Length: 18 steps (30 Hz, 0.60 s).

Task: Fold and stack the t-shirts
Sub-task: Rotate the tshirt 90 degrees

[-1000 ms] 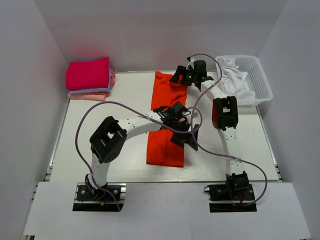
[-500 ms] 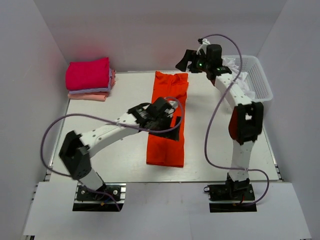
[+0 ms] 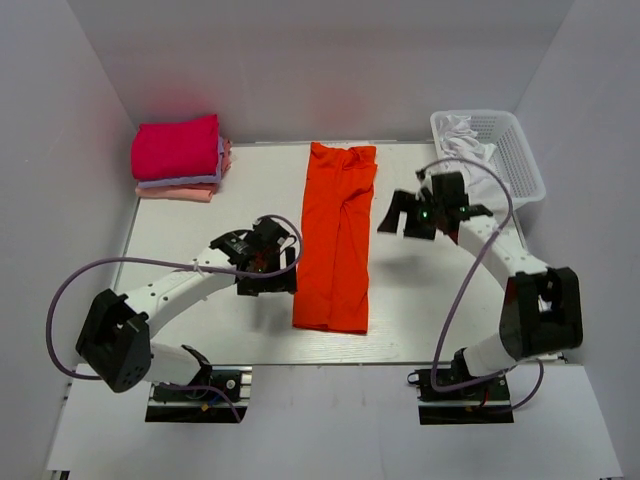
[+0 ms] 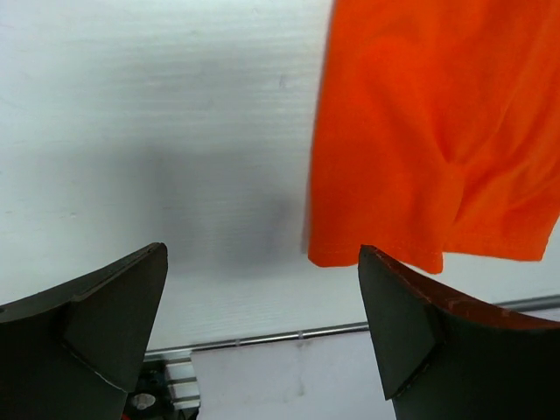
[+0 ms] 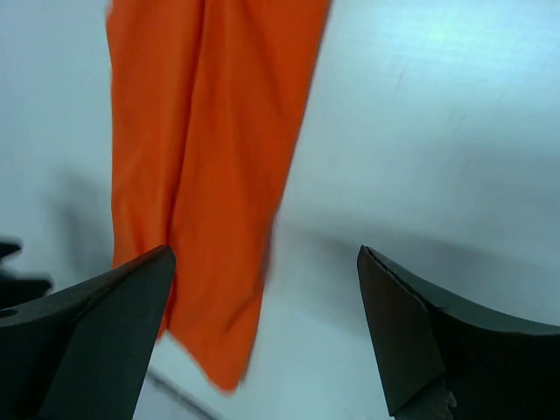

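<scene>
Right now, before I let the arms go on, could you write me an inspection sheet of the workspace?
Surface: white table, no stains seen.
Job's things: orange shirt lies flat mid-table, folded into a long strip; stack of folded shirts at the far left corner, magenta on top.
Clutter: white basket at the far right, holding white cloth.
Grippers: left gripper open, empty, left of the shirt; right gripper open, empty, right of it.
Cables: purple left cable and right cable loop along their arms.
Surroundings: white walls on three sides.
</scene>
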Available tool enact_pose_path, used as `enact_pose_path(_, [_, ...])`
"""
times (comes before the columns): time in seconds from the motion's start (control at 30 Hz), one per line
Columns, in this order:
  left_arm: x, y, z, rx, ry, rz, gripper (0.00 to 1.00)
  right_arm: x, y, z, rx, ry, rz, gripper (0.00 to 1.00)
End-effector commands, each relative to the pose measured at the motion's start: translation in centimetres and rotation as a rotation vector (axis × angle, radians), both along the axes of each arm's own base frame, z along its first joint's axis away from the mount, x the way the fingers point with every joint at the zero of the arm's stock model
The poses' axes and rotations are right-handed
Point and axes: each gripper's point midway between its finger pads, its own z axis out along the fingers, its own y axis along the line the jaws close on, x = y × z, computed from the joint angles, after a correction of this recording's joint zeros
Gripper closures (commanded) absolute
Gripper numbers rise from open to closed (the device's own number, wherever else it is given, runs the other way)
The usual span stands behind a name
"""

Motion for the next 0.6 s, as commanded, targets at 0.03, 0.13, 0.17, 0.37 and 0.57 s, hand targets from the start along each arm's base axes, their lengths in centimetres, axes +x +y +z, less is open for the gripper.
enact_pose_path(0.03, [-2.2, -2.5, -0.7, -0.18, 0.069, -0.064, 0.0, -9.6, 2.7, -2.0, 0.165, 0.227, 0.192, 0.1])
enact_pose_path(0.13, [-4.2, -2.9, -2.4, -0.198, 0.138, -0.095, 0.0, -15.1, 2.6, -4.0, 0.165, 0.378, 0.238, 0.1])
enact_pose_path(0.17, [-4.2, -3.8, -2.3, -0.237, 0.13, -0.119, 0.0, -17.2, 2.4, -5.0, 0.169, 0.442, 0.241, 0.1])
enact_pose_path(0.37, [-4.1, -5.9, -3.0, -0.345, 0.127, -0.157, 0.0, -21.4, 3.6, -5.0, 0.242, 0.505, 0.254, 0.1])
enact_pose_path(0.57, [-4.4, -5.5, -4.6, -0.281, 0.165, -0.178, 0.0, -22.7, 4.4, -6.8, 0.212, 0.534, 0.271, 0.1])
